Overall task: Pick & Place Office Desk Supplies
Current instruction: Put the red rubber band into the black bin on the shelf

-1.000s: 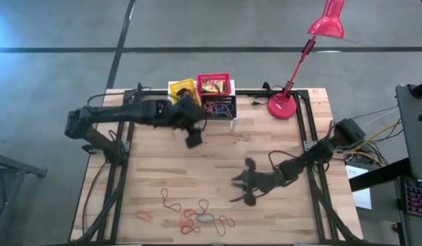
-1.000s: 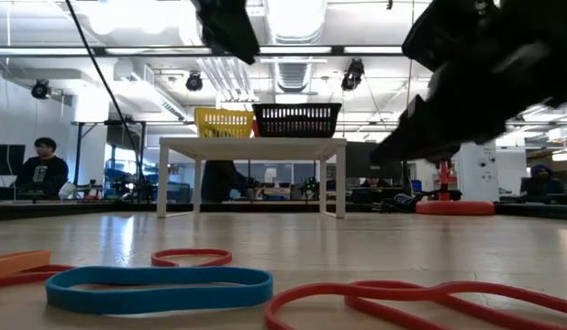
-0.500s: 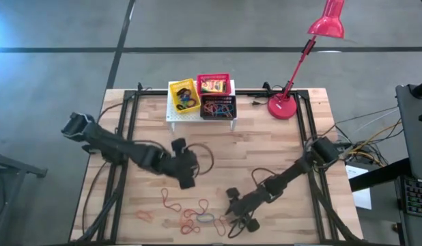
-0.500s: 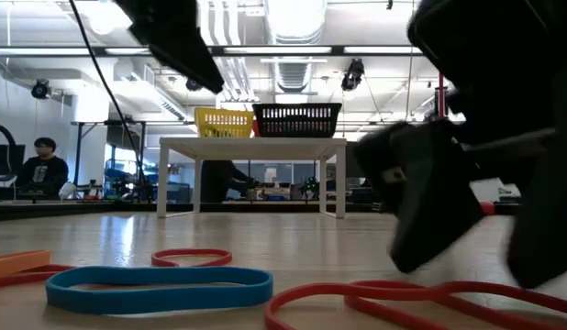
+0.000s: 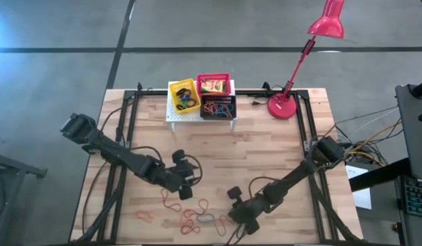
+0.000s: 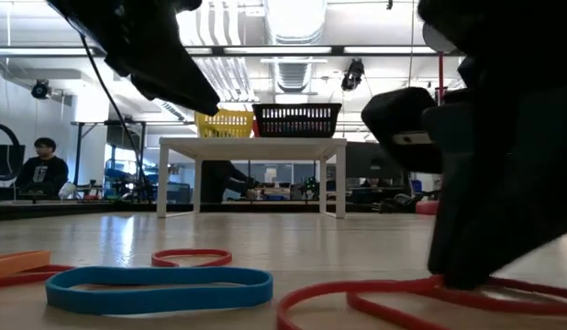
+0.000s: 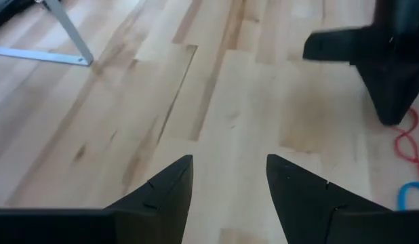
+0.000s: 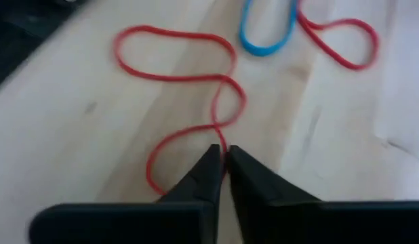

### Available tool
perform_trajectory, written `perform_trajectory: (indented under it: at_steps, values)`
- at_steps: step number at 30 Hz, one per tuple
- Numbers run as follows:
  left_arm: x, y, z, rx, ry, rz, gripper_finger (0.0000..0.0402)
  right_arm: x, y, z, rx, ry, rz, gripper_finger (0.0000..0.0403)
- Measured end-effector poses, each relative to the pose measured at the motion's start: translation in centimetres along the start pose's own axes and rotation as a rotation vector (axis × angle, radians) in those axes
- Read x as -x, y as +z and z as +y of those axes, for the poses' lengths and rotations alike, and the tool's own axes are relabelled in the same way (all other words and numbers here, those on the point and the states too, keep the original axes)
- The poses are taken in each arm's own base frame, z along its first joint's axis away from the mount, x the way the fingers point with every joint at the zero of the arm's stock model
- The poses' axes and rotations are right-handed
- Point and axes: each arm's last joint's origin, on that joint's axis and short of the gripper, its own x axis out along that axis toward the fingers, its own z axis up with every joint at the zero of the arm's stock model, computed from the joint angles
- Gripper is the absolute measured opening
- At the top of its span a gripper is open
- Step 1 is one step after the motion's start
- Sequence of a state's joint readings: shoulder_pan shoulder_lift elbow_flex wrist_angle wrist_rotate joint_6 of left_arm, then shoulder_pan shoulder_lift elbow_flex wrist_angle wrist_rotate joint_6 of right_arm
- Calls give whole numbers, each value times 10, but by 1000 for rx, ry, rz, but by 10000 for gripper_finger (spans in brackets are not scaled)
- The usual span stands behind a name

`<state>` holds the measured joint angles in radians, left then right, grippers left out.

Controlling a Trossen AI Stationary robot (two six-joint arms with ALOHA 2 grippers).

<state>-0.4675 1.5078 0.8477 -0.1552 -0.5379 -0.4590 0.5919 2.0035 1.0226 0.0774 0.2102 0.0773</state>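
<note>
Pinching a twisted red loop (image 8: 196, 102) at frame bottom, your right claw (image 8: 222, 163) may snag neighbouring loops; left claw (image 7: 226, 177) gapes empty.

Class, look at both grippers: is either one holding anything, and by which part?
The right gripper pinches the red elastic loop on its strand at the near end. The left gripper is open, holding nothing.

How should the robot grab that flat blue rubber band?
Probably from straight above, pinching one long side of the blue rubber band. It lies flat as a stretched oval, so a single strand fits between fingers. The open left gripper hovers nearby.
</note>
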Motion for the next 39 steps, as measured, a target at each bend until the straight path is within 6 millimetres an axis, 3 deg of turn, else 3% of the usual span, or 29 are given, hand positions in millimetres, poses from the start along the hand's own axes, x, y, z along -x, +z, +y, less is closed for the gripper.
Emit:
perform_trajectory:
  at_steps: [6,14,20,28,34,39]
  values:
    - [-1,-6,7,-41,87,42,190,20,9,-12,-36,-206,73,8]
    - [3,-16,16,-19,152,149,177,82,38,-49,-127,-444,-4,8]
    - [22,-17,25,36,189,184,162,123,55,-88,-198,-595,-120,8]
    - [47,-13,23,79,209,79,152,182,81,-165,-247,-820,-221,8]
    - [51,-15,17,65,202,49,152,219,91,-227,-309,-981,-236,8]
    - [51,-15,16,66,202,45,152,241,92,-261,-343,-1051,-244,8]
